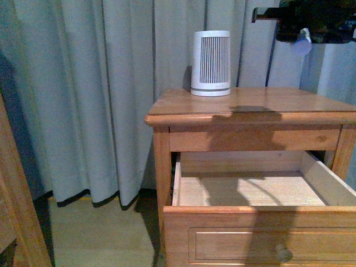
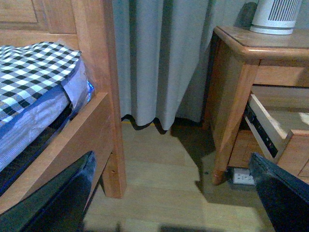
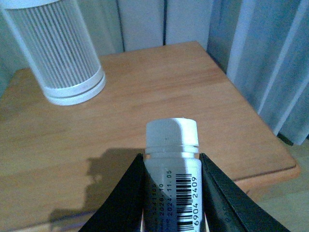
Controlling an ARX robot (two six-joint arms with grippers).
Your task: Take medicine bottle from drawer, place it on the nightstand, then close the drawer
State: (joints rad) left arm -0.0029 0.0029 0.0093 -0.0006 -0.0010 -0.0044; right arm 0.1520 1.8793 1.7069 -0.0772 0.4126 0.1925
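Right gripper (image 3: pixel 171 159) grasps medicine bottle (image 3: pixel 172 133), base hidden, over nightstand (image 1: pixel 267 103); drawer (image 1: pixel 233 236) open, 6 o'clock; left gripper (image 2: pixel 171 162) seemingly released.

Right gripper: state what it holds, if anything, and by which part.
The right gripper holds the medicine bottle, pinched on both sides of its labelled body, just below the cap.

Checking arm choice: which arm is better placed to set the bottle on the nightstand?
Right. The right pincer is shut on the medicine bottle, held above the nightstand top. The left pincer is open and empty, low beside the bed frame.
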